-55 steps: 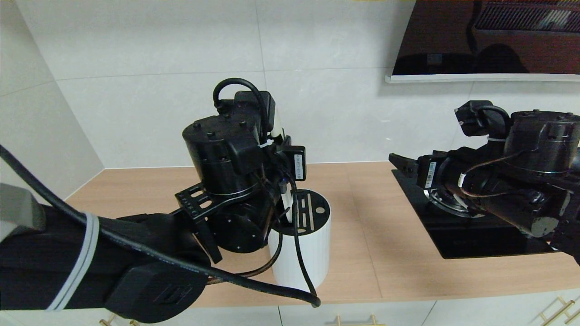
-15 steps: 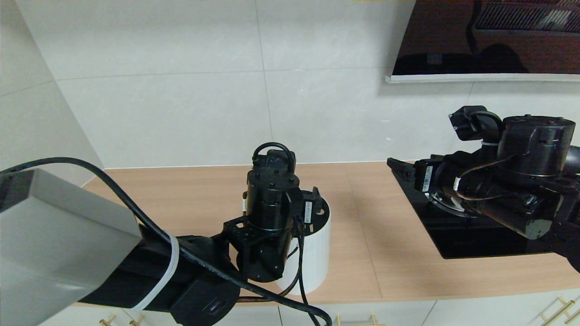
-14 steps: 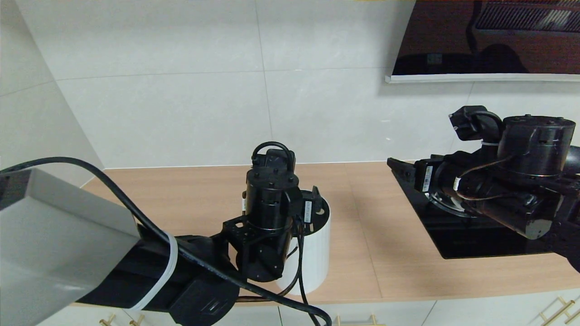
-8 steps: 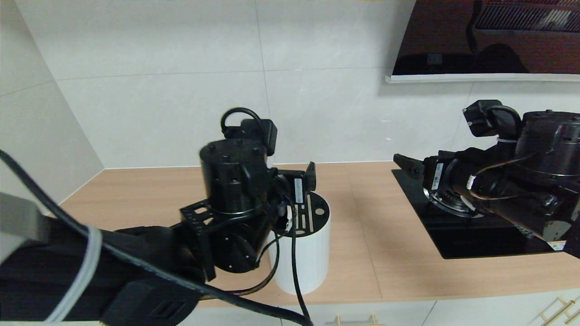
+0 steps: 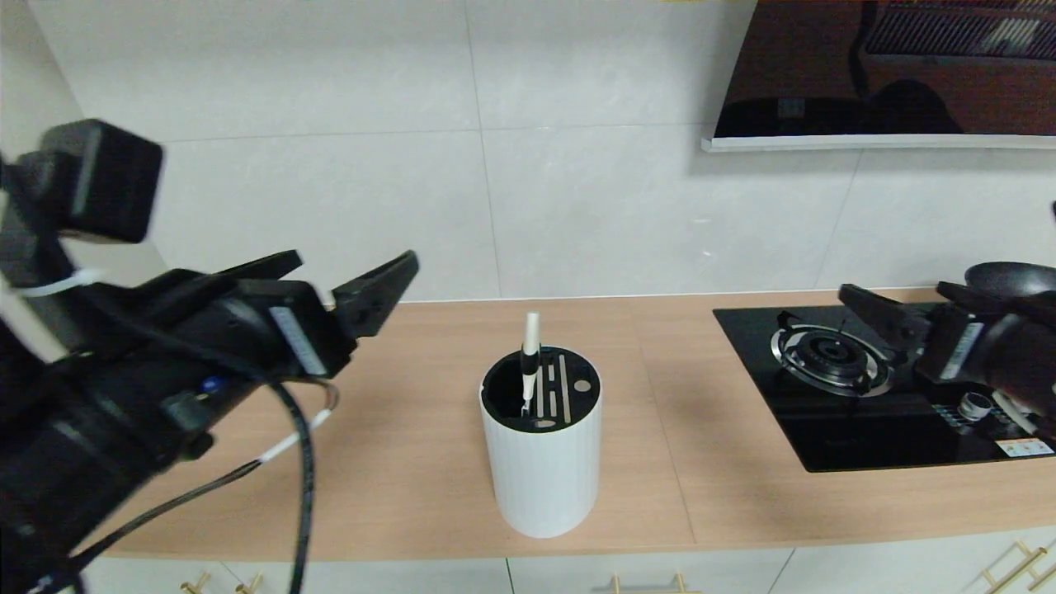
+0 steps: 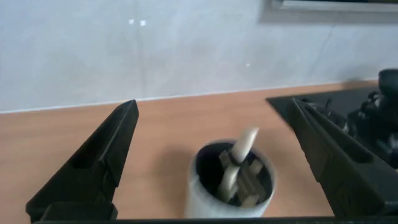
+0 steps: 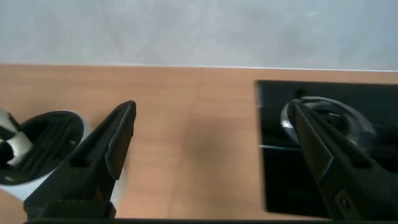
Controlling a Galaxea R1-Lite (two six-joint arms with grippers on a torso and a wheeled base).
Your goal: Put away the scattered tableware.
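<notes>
A white cylindrical holder [image 5: 540,470] with a black slotted top stands mid-counter. A utensil [image 5: 530,342] with a white handle and a black band stands upright in one of its openings. My left gripper [image 5: 351,272] hangs open and empty, up and to the left of the holder. In the left wrist view the left gripper [image 6: 212,106] is spread wide, with the holder [image 6: 202,202] and the utensil handle [image 6: 241,149] beyond it. My right gripper [image 5: 903,301] is open over the stove. The right wrist view has the right gripper [image 7: 211,109] spread over bare counter, the holder [image 7: 37,180] off to one side.
A black gas stove [image 5: 833,437] with a burner ring [image 5: 829,355] lies on the wooden counter [image 5: 396,462] at the right. A dark range hood [image 5: 891,66] hangs on the tiled wall above it. The counter's front edge runs just below the holder.
My left arm has lifted off the holder and swung back to the left, leaving the utensil standing in it. My right arm has drawn back to the right.
</notes>
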